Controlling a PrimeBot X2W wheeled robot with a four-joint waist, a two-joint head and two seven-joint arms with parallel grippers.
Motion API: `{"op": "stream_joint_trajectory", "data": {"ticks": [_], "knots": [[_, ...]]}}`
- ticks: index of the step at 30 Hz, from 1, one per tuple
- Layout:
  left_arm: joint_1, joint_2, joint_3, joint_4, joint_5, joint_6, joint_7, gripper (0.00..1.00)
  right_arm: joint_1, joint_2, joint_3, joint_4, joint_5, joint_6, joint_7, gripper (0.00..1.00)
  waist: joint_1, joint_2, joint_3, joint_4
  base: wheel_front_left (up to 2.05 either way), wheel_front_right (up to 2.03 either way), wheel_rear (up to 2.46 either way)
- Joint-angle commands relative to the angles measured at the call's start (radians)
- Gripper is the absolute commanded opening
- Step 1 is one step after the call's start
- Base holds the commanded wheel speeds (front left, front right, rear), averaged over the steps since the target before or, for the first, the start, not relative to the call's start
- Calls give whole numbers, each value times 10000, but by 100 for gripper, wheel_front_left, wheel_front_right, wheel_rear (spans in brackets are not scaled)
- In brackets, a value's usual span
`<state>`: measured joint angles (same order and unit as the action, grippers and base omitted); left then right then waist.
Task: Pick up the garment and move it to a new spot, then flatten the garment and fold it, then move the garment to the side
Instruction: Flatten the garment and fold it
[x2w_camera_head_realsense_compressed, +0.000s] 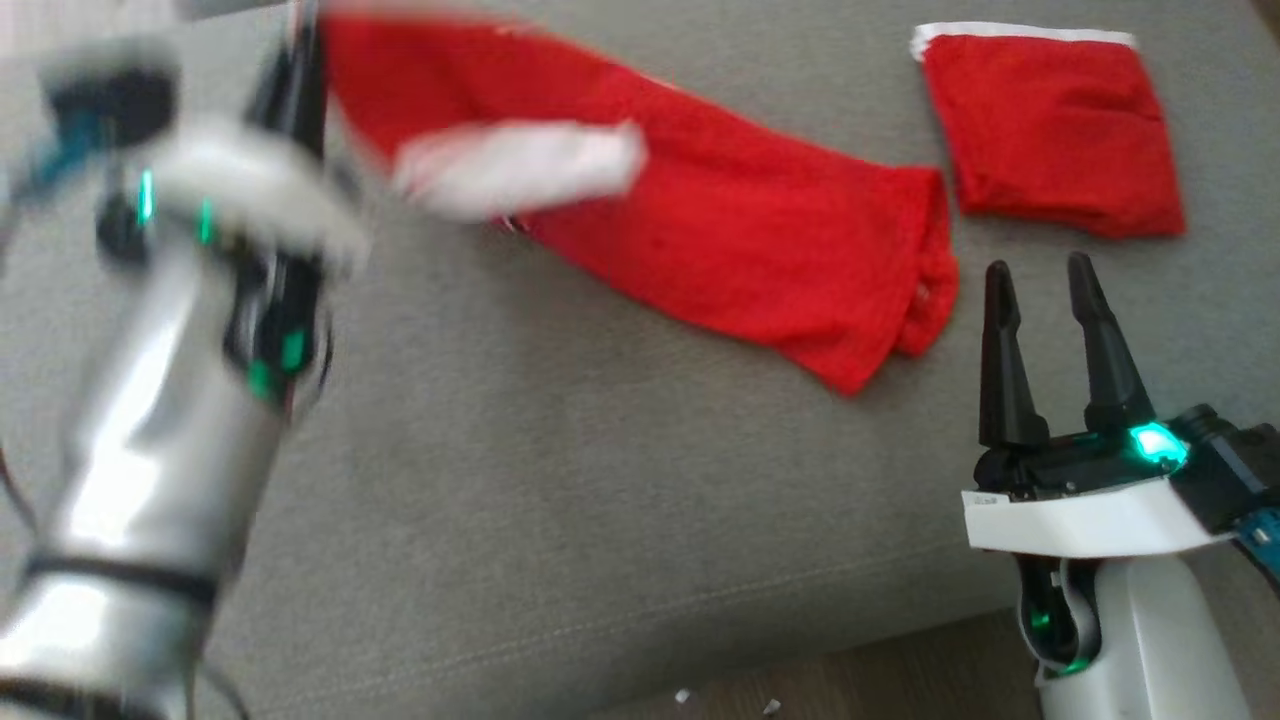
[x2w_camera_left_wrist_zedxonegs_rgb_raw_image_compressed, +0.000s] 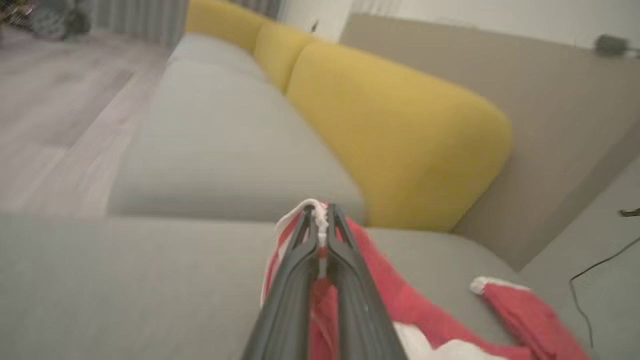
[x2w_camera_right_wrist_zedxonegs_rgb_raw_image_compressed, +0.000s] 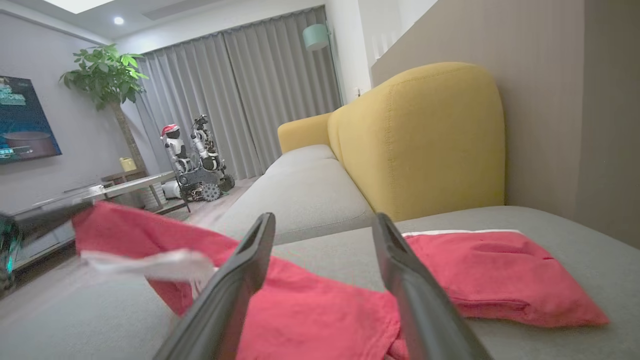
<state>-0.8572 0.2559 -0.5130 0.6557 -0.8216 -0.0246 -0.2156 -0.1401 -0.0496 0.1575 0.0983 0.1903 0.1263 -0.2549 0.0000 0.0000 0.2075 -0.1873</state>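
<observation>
Grey cushion (x2w_camera_head_realsense_compressed: 520, 470), garment (x2w_camera_head_realsense_compressed: 760, 240) edge in left pincer (x2w_camera_left_wrist_zedxonegs_rgb_raw_image_compressed: 320, 214)

The garment (x2w_camera_head_realsense_compressed: 740, 240) is red with white parts. At one o'clock, the folded piece (x2w_camera_head_realsense_compressed: 1050, 130) is the same red with a white edge. The sofa seat (x2w_camera_head_realsense_compressed: 560, 480) under them is plain grey and its back cushion (x2w_camera_left_wrist_zedxonegs_rgb_raw_image_compressed: 400, 135) is yellow. My right gripper (x2w_camera_head_realsense_compressed: 1040, 268) is black, with a green light.

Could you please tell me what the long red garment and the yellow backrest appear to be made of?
The long red garment looks like soft, matte cloth, possibly cotton knit: it drapes and creases limply. The yellow backrest looks like padded woven upholstery, matte: fine weave texture and a stitched seam show.
</observation>
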Motion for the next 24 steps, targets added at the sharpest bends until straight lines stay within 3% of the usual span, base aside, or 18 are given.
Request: {"op": "stream_joint_trajectory", "data": {"ticks": [1,8,9,10,11,16,20,24], "knots": [[-237,448,488,-303,-105,77,-165,0,9,-6,214,-274,-108,44,-69,100,0,0,133,199,0,0,0],[2217,828,1581,-841,-367,11,-449,0,-63,-6,249,-143,-329,44,-69,100,0,0,395,576,0,0,0],[2351,817,1851,-1125,-229,-10,-453,27,-69,-6,250,-138,-345,44,-69,100,0,0,428,613,0,0,0],[2508,763,2132,-1428,-65,-30,-455,88,-72,-6,252,-139,-348,44,-69,100,0,0,457,644,0,0,0],[2656,729,2375,-1766,212,-93,-456,100,-75,-6,261,-131,-353,44,-69,100,0,0,487,670,0,0,0],[3331,409,3410,-2933,2011,-38,-459,100,-114,-6,355,-29,-353,44,-69,100,0,0,537,713,0,0,0],[3852,241,3705,-3702,3589,263,-460,100,-135,-6,463,1,-323,44,-69,100,0,0,560,636,0,0,0],[4868,-341,3881,-4914,4630,436,-460,100,34,-6,582,167,-326,44,-69,100,0,0,580,613,0,0,0]]}}
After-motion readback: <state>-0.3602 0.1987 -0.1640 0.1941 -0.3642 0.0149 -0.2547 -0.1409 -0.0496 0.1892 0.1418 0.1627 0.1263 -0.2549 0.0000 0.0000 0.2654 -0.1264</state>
